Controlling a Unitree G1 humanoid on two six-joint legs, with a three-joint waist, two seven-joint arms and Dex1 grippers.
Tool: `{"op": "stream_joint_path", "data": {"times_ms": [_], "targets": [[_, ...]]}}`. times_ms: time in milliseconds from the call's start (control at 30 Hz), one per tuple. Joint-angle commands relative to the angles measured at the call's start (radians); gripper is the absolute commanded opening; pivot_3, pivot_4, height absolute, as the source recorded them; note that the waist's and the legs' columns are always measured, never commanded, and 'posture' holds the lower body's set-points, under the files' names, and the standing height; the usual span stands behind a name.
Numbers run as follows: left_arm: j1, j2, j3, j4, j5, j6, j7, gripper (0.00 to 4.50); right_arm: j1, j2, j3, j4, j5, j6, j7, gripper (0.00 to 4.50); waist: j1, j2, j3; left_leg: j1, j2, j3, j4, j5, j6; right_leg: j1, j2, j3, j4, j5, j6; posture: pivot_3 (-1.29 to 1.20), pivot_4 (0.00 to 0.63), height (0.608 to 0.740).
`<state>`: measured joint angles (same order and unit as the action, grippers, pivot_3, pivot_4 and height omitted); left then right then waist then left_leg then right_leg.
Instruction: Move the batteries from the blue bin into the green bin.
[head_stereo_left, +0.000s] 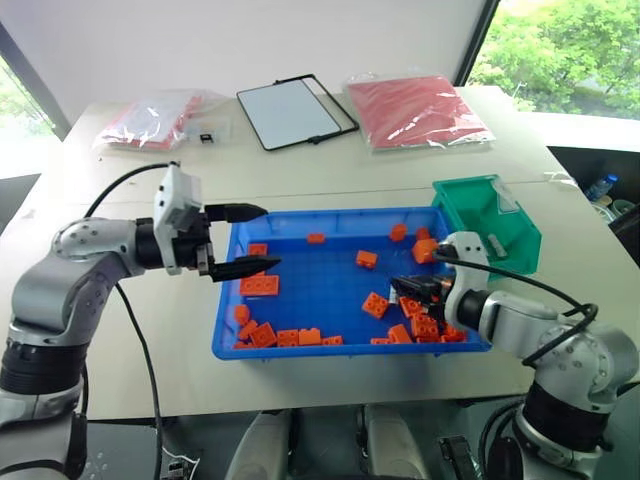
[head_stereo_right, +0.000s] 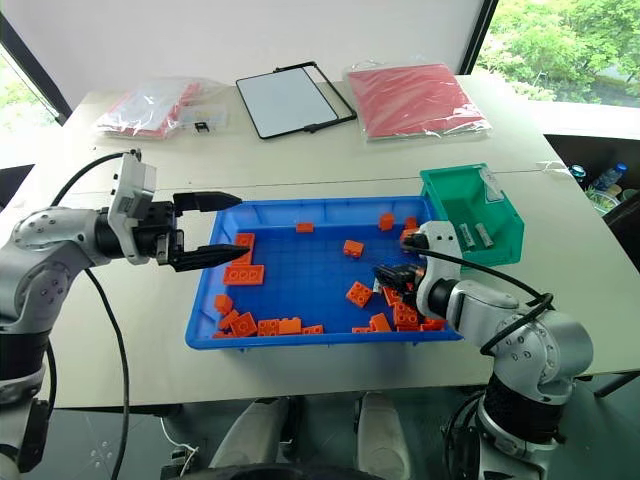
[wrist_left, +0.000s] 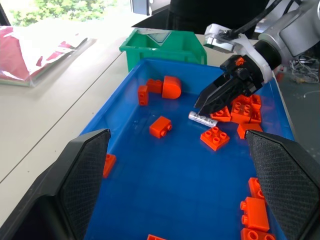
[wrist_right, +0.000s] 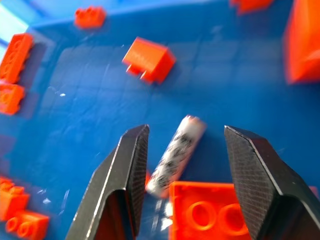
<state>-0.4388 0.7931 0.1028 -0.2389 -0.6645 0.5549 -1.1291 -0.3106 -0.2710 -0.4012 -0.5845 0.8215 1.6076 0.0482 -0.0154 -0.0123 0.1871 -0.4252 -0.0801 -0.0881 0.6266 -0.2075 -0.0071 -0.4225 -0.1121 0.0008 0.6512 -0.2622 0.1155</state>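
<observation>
The right gripper (wrist_right: 182, 170) is reaching into the blue bin (head_stereo_left: 300, 345) with its fingers (wrist_right: 131, 165) standing apart, not clamped on anything. 1 battery (wrist_right: 176, 156) is lying flat on the bin floor in the gap between those 2 fingers, nearer to one finger than to the other, with its far end sticking out just past the fingertips. An orange brick (wrist_right: 210, 212) is sitting just beside the battery's near end, also between the fingers. In the left wrist view the same battery (wrist_left: 202, 119) is resting right at the tips of the right gripper, touching or nearly touching them; I cannot tell which.

The left gripper (head_stereo_left: 243, 240) is hovering over the opposite end of the blue bin, its fingers (head_stereo_left: 245, 267) spread wide and empty, with more orange bricks scattered well beyond them.

The green bin (head_stereo_right: 480, 225) is standing on the desk (head_stereo_left: 400, 170) against the blue bin's far corner, behind the right gripper. 2 small silver batteries (head_stereo_right: 473, 235) are lying inside it.
</observation>
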Motion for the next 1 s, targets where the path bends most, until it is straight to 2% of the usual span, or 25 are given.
{"op": "stream_joint_path", "data": {"times_ms": [33,200,300,400,667,800,1000], "targets": [[0.001,0.016,0.038,-0.032,-0.011,-0.009,0.004,4.5,0.007,-0.026,0.021,0.014,0.108,0.007,-0.076,2.41,0.0,0.0,0.0,0.0,0.0,0.0,0.0,0.0,0.0,0.0,0.0,0.0,0.0,0.0,0.0,0.0,0.15,0.735],[0.001,0.012,0.038,-0.04,-0.014,-0.004,0.015,4.5,-0.011,-0.063,0.091,0.063,0.17,0.007,-0.145,2.41,-0.001,0.0,0.0,0.0,0.0,0.0,0.0,0.0,0.0,0.0,0.0,0.0,0.0,0.0,0.0,0.0,0.15,0.735],[-0.002,0.009,0.041,-0.043,-0.017,-0.003,0.023,4.5,-0.045,-0.091,0.149,0.085,0.155,0.007,-0.149,1.6,-0.002,0.0,0.0,0.0,0.001,0.0,0.0,0.0,0.0,0.001,0.001,0.0,0.0,0.0,0.0,0.0,0.15,0.735],[-0.003,0.012,0.044,-0.04,-0.02,-0.003,0.025,4.5,-0.094,-0.125,0.13,0.103,0.181,0.007,-0.139,0.11,-0.001,0.0,0.0,0.0,0.001,0.0,0.0,0.0,0.0,0.001,0.001,0.0,0.0,0.0,0.0,0.0,0.15,0.735],[-0.014,-0.011,0.024,-0.035,-0.015,-0.008,0.034,4.5,-0.295,-0.262,-0.051,0.211,0.195,0.007,-0.127,0.1,0.004,0.0,0.0,0.0,0.001,0.001,0.001,0.0,0.001,0.001,0.001,0.0,0.0,0.0,0.0,0.0,0.15,0.735],[-0.033,-0.027,0.007,-0.014,-0.005,-0.015,0.025,4.5,-0.383,-0.388,-0.13,0.288,0.122,0.005,-0.102,0.1,0.004,0.0,0.0,0.0,0.001,0.001,0.001,-0.001,0.002,0.001,0.001,0.0,-0.001,0.0,0.0,0.0,0.15,0.735],[-0.074,-0.056,-0.025,0.032,0.019,-0.039,0.004,4.5,-0.323,-0.509,-0.085,0.333,0.015,-0.086,-0.014,0.1,0.0,0.0,0.0,0.0,0.001,0.002,0.001,-0.001,0.002,0.002,0.001,-0.001,-0.001,0.0,0.0,0.0,0.15,0.735]]}}
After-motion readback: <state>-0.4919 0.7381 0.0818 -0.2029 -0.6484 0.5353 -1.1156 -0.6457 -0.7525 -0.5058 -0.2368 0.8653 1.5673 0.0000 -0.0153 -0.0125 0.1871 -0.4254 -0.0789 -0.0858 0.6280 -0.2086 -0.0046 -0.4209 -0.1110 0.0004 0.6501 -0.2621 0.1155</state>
